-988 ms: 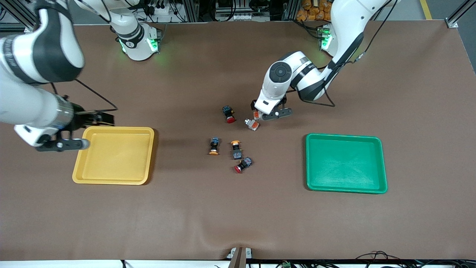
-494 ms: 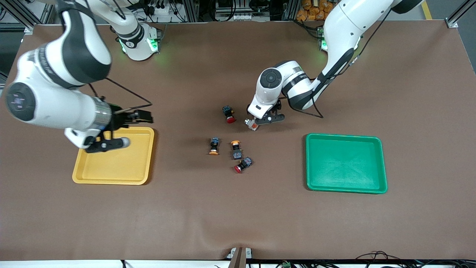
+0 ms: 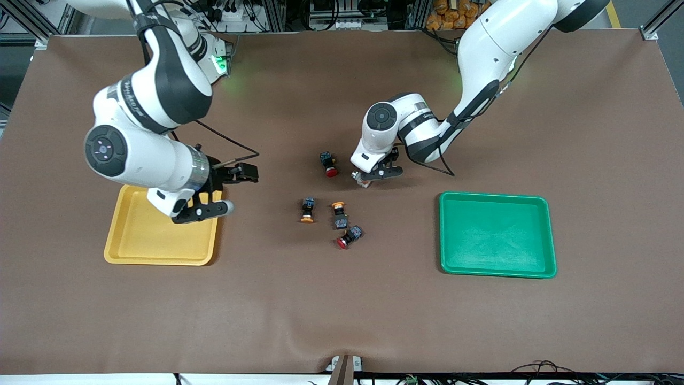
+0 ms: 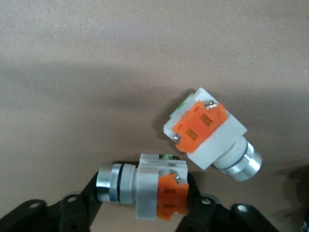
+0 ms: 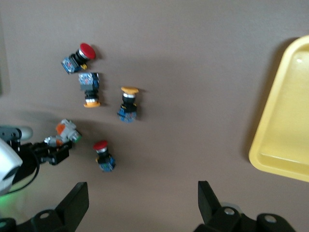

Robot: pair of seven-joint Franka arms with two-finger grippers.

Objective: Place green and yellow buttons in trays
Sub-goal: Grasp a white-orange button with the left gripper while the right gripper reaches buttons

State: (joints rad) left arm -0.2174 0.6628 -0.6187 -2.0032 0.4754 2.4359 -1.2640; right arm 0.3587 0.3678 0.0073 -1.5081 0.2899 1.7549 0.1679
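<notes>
Two whitish-grey, orange-sectioned buttons

Brown table, yellow tray, green tray, whitish-grey switch with orange section between black fingers, red-capped switches.

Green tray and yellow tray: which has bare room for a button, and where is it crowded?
The green tray is bare throughout. The yellow tray is bare too, but the right gripper hangs over one corner. Crowded: the buttons mid-table, where the left gripper works.

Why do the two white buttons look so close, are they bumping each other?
Apart. The left wrist view shows a thin strip of brown table between the white button at the left gripper and the other white button.
</notes>
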